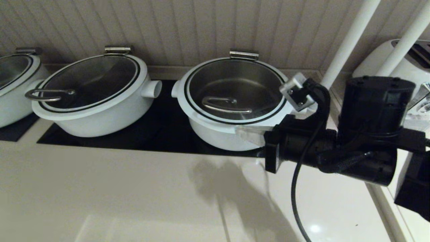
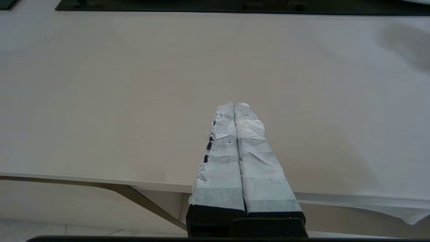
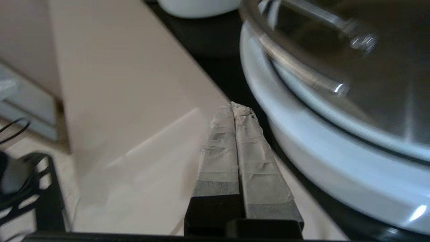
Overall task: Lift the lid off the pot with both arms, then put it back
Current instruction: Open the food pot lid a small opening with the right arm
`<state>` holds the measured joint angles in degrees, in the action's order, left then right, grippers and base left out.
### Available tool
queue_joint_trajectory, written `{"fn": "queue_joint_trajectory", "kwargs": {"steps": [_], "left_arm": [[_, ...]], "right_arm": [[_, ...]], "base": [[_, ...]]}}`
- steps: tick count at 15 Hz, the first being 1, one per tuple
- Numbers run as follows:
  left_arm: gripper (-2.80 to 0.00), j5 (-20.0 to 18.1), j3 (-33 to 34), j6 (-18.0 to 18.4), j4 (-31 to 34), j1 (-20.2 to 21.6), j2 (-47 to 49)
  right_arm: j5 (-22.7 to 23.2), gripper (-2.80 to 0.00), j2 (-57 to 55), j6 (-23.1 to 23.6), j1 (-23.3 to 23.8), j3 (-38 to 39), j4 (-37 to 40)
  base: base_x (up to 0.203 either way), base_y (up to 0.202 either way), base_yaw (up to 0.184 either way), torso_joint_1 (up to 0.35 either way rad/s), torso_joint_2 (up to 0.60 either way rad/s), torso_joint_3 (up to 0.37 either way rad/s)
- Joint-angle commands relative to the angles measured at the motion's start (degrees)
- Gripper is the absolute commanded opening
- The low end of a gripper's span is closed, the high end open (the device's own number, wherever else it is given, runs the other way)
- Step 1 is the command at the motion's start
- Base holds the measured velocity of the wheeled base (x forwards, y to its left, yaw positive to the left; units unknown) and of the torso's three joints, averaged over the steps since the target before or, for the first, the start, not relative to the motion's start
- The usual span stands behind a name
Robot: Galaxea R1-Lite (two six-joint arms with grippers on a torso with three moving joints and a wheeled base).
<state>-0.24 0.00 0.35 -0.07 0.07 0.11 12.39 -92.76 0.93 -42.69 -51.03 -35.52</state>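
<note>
The white pot [image 1: 215, 132] stands on the black cooktop, right of centre in the head view. The glass lid [image 1: 235, 84] lies on it, its flat steel bar handle [image 1: 226, 105] toward the front. My right gripper [image 1: 239, 131] is shut and empty, low against the pot's front right side, below the lid's rim. In the right wrist view its fingertips [image 3: 233, 107] sit just beside the pot's wall [image 3: 336, 161], under the lid [image 3: 386, 67]. My left gripper [image 2: 233, 106] is shut and empty over bare counter near its front edge, outside the head view.
A wider white pot with a loop-handled lid [image 1: 90, 90] stands to the left, a third pot [image 1: 13, 84] at the far left. The black cooktop [image 1: 161, 127] sits in a pale counter [image 1: 134, 188]. White posts [image 1: 349, 37] and a white appliance [image 1: 413, 57] stand at the right.
</note>
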Motion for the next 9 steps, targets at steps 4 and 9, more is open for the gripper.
{"fn": "queue_joint_trajectory", "kwargs": {"steps": [4, 9], "left_arm": [[-2.80, -0.02, 0.00, 0.00, -0.02, 0.01, -0.02], [-2.80, -0.02, 0.00, 0.00, -0.02, 0.01, -0.02]], "right_arm": [[-2.72, -2.80, -1.51, -0.05, 0.01, -1.09, -0.71], [-7.91, -2.80, -2.43, 0.04, 0.06, -1.09, -4.38]], "base": [[0.000, 0.000, 0.000, 0.000, 0.00, 0.000], [0.000, 0.000, 0.000, 0.000, 0.00, 0.000]]}}
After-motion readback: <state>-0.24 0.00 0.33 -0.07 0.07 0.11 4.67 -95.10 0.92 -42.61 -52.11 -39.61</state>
